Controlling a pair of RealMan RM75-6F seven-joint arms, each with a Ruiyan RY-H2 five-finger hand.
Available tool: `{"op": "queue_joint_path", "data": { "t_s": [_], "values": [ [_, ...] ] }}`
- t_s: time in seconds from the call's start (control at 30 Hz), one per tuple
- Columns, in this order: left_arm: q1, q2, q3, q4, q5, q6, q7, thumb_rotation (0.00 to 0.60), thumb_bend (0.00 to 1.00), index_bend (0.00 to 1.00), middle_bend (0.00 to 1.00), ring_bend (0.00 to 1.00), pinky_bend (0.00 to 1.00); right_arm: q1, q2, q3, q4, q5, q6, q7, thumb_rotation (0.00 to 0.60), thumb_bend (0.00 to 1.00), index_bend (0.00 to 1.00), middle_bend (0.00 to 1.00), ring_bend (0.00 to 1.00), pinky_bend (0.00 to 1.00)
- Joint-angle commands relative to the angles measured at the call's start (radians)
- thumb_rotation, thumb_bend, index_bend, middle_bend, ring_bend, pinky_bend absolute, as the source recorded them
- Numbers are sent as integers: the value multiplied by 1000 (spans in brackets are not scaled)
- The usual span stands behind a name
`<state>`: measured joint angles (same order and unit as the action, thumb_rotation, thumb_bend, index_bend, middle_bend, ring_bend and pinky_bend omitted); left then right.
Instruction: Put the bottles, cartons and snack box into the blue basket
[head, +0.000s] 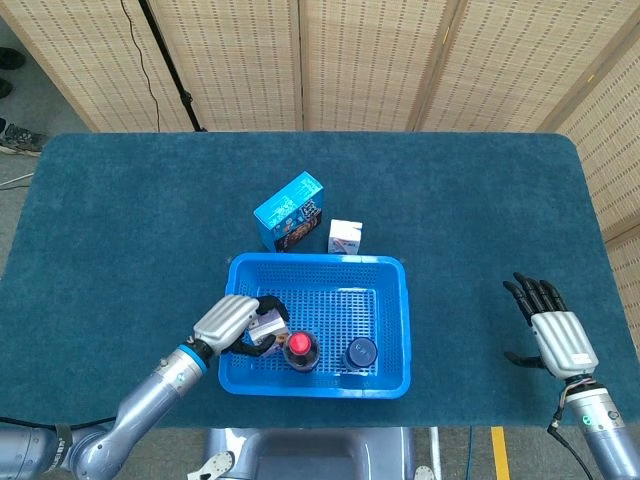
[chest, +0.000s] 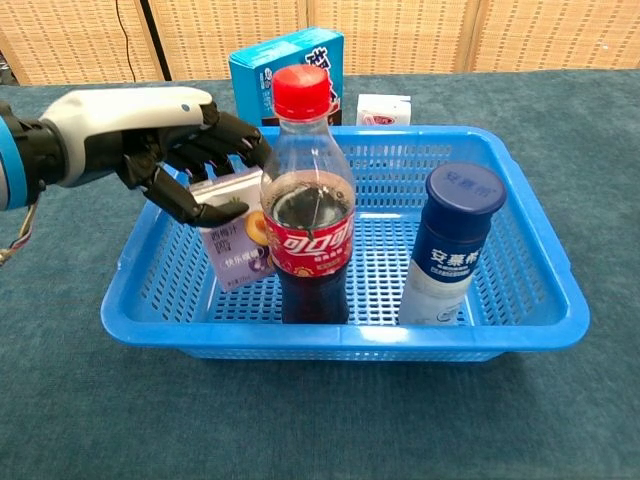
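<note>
Fingers (chest: 215, 145) of the left hand (chest: 150, 135) are holding the carton (chest: 235, 235) upright inside the blue basket (chest: 540, 250), just left of the cola bottle (chest: 308, 215), while the right hand (head: 555, 325) is resting open, far off.

Two bottles: a cola bottle (chest: 308, 200) and a blue-capped bottle (chest: 450, 245); two cartons: a purple carton (chest: 237, 238), a small white carton (head: 345, 237); one snack box (head: 290, 210); one blue basket (chest: 530, 260).

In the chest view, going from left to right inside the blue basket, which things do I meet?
Left hand holding the small purple juice carton → red-capped cola bottle → white bottle with dark blue cap.
</note>
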<state>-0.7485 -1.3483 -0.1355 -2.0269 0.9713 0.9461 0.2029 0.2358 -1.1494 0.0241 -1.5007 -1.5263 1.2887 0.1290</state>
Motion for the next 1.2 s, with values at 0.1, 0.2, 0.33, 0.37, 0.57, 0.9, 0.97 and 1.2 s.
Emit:
{"op": "queue_joint_path", "data": {
  "t_s": [0.1,0.2,0.33,0.37,0.57,0.9,0.97,1.2],
  "values": [
    [-11,-4,20,-13,-33,-13,21,600,383,282,248,260,335,1,-1,0,3,3,-4,-1,600,0,0,0,0,0],
    [-34,31,33,-24,-66,-62,34,600,320,54,35,44,51,2,-2,1,5,5,-6,0,600,0,0,0,0,0],
    [-52,66,31,-22,-50,-120,9,600,244,0,0,0,0,3,-3,2,5,4,-4,-1,600,0,0,0,0,0],
    [-50,72,28,-21,-33,-128,-7,600,234,0,0,0,0,2,-3,1,4,3,-3,-1,600,0,0,0,0,0],
    [12,106,-5,-25,145,-72,-137,600,222,0,0,0,0,2,-2,0,2,2,-3,-1,600,0,0,0,0,0],
    [91,215,-110,-48,209,131,-193,600,241,0,0,0,0,2,-3,-3,-2,-2,-2,-5,600,0,0,0,0,0],
    [87,210,-143,-48,157,167,-169,600,239,0,0,0,0,2,-3,-2,-2,-1,-2,-3,600,0,0,0,0,0],
    [-27,119,-266,-5,-187,211,-16,600,173,0,0,0,0,5,-6,0,6,9,-13,2,600,0,0,0,0,0]
  ]
}}
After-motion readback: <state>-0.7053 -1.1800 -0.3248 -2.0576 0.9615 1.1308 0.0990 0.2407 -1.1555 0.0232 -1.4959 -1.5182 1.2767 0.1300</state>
